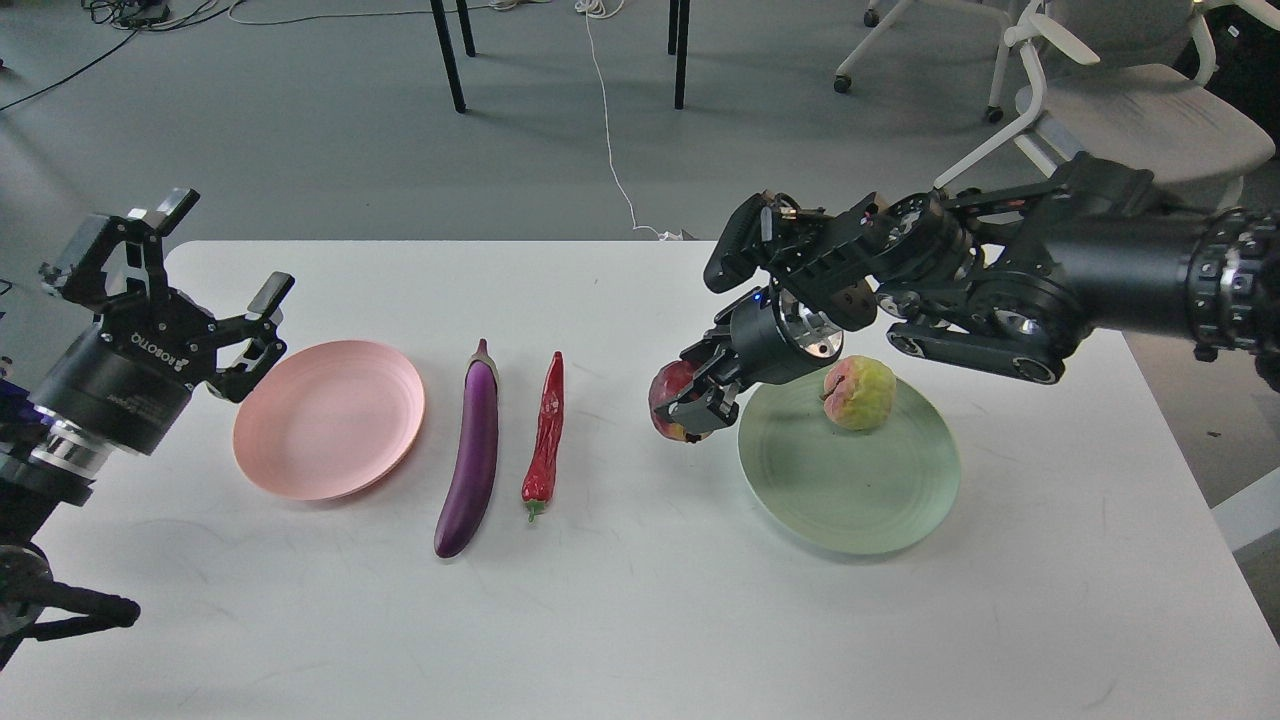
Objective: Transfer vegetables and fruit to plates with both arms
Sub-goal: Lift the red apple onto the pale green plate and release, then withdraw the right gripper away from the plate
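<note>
My right gripper (690, 400) is shut on the dark red fruit (668, 396) and holds it in the air just left of the pale green plate (850, 495). The yellow-green fruit (859, 393) with a pink blush sits on the far part of that plate. The purple eggplant (473, 450) and the red chili pepper (545, 433) lie side by side on the white table (640, 620). The pale pink plate (328, 418) is bare, left of the eggplant. My left gripper (210, 270) is open and empty, up and left of the pink plate.
A grey office chair (1120, 120) stands behind the table at the right. Black table legs (450, 55) and a white cable (610, 130) are on the floor beyond the far edge.
</note>
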Controlling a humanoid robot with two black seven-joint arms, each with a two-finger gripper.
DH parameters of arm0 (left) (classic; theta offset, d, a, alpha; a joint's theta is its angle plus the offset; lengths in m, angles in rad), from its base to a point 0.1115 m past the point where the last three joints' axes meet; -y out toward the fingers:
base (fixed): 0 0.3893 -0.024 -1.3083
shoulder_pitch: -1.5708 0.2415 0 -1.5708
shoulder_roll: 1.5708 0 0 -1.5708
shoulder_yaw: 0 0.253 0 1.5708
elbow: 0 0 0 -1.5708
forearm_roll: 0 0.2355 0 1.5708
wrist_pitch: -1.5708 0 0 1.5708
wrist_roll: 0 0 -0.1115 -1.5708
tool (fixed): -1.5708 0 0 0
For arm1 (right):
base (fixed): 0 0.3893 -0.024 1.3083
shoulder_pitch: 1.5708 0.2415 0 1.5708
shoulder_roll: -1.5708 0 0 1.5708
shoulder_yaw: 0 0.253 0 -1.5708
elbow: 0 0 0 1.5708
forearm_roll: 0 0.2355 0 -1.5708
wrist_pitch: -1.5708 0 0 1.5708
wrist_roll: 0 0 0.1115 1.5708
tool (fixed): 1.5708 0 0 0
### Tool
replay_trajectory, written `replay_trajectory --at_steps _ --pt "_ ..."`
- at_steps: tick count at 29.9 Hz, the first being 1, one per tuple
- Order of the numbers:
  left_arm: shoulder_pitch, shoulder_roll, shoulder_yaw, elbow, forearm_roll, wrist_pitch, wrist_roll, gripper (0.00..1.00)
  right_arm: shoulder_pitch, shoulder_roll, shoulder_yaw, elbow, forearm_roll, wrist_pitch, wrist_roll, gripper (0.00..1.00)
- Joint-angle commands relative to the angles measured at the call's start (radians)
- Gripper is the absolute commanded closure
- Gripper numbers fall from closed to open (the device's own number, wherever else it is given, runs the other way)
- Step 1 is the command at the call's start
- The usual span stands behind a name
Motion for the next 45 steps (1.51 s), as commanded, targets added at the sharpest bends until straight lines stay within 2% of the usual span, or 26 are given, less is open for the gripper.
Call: replay_trajectory --at_steps 1,6,10,12,14,16,21,25,27,33,39,43,45 --pt "0.000 -0.002 0.002 -0.006 0.000 0.000 0.000 0.00 0.014 -0.133 -0.012 0.103 -0.018 0.003 0.000 0.58" --pt "0.000 -0.005 0.003 -0.012 0.002 0.003 0.000 0.00 -0.006 -0.243 -0.078 0.154 -0.063 0.003 0.000 0.58" --pt "0.000 -0.010 0.003 -0.014 0.003 0.005 0.000 0.00 -0.056 -0.261 -0.082 0.145 -0.075 0.001 0.000 0.53" --pt "0.002 -0.010 0.003 -0.014 0.003 0.005 0.000 0.00 -0.067 -0.261 -0.079 0.142 -0.075 0.001 0.000 0.39" --pt "0.002 -0.010 0.003 -0.014 0.003 0.005 0.001 0.00 -0.076 -0.261 -0.077 0.142 -0.075 -0.001 0.000 0.19" --pt "0.000 -0.010 0.003 -0.014 0.003 0.005 0.002 0.00 -0.084 -0.261 -0.075 0.142 -0.075 -0.002 0.000 0.07" --pt "0.000 -0.008 0.003 -0.014 0.005 0.005 0.002 0.00 -0.084 -0.267 -0.057 0.143 -0.063 -0.002 0.000 0.05" --pt "0.000 -0.004 0.003 -0.014 0.006 0.003 0.003 0.00 -0.099 -0.307 0.070 0.142 -0.012 -0.011 0.000 0.03" --pt "0.000 -0.002 0.003 -0.014 0.009 0.005 0.003 0.00 -0.147 -0.322 0.171 0.140 0.098 -0.013 0.000 0.03" --pt "-0.008 0.021 0.002 -0.030 0.073 0.006 0.002 0.00 -0.360 -0.338 0.452 0.137 0.633 -0.013 0.000 0.03" --pt "-0.015 0.027 0.006 -0.089 0.383 -0.004 0.003 0.00 -0.639 -0.344 0.757 0.096 0.995 0.010 0.000 0.01" --pt "-0.046 0.032 0.023 -0.133 0.639 -0.004 0.037 0.00 -0.753 -0.408 0.901 0.083 1.121 0.120 0.000 0.01" --pt "-0.090 0.030 0.064 -0.133 0.814 -0.001 0.087 0.00 -0.806 -0.433 0.946 0.071 1.176 0.191 0.000 0.01"
